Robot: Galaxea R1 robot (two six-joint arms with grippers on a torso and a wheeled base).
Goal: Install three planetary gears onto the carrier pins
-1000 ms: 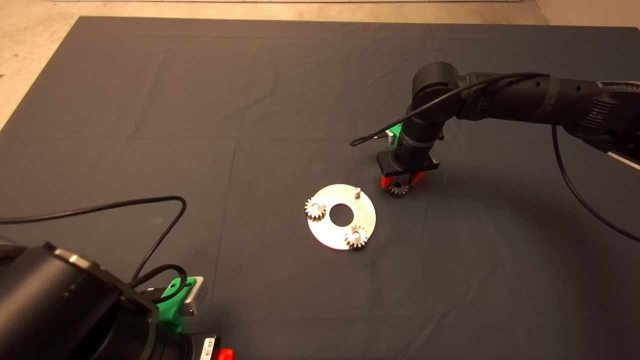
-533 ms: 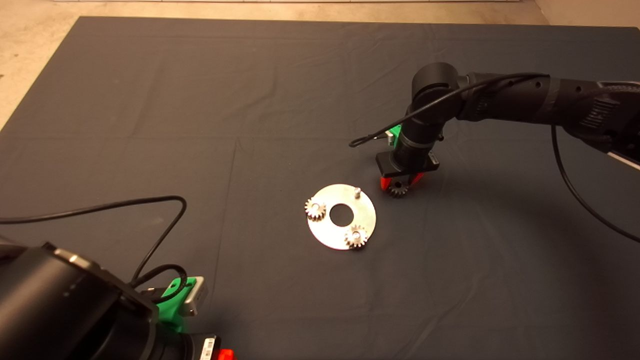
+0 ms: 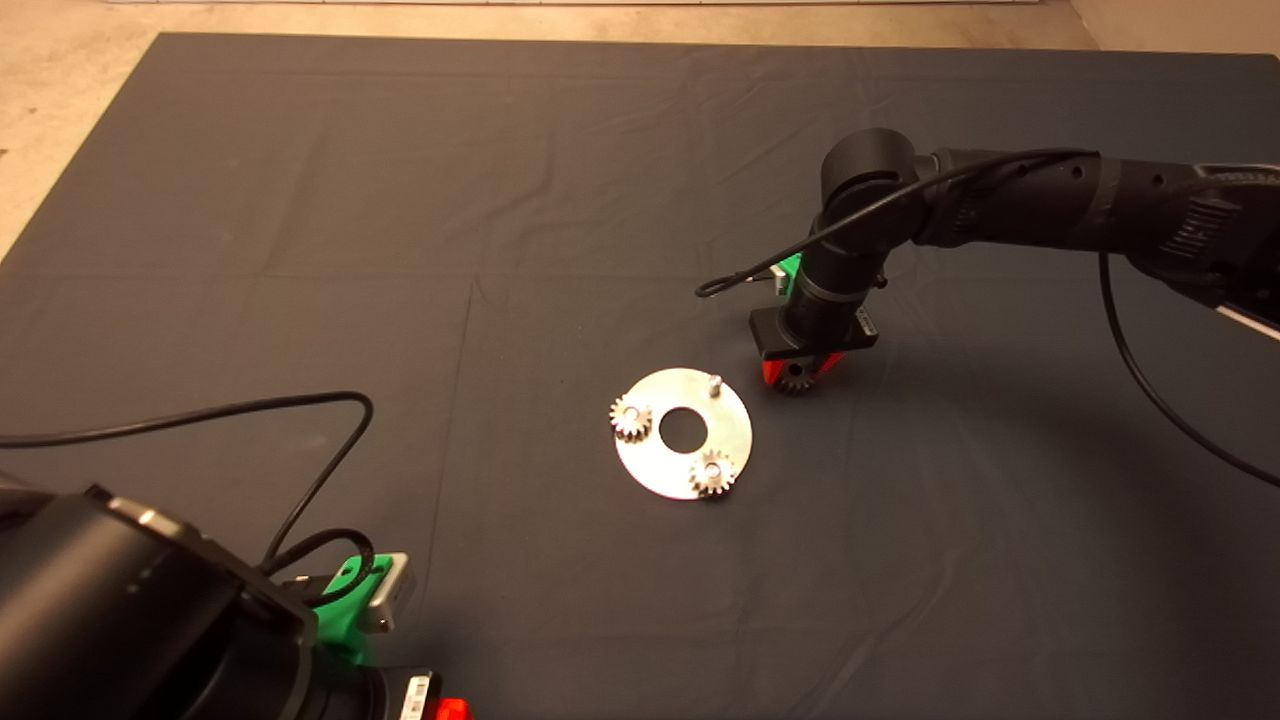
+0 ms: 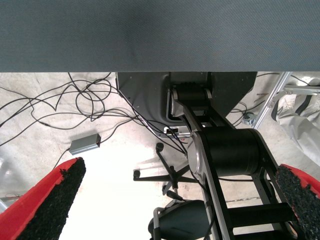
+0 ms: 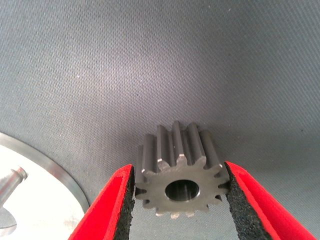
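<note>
Here the dark mat [image 3: 300,200] covers the tabletop almost edge to edge, with bare pale floor [image 3: 60,100] past its far and left borders and wide open cloth all round the work. The right hand [image 3: 797,372] hangs just beside the shiny disc [image 3: 655,465], its red fingers [image 5: 107,210] clamped on the third gear [image 5: 181,181], whose bore faces the wrist camera. On the disc two gears [image 3: 631,417] sit on pins, and one bare pin [image 3: 714,384] stands upright nearest the held gear. The left hand [image 4: 175,200] waits at the mat's near left corner, fingers spread wide apart.
</note>
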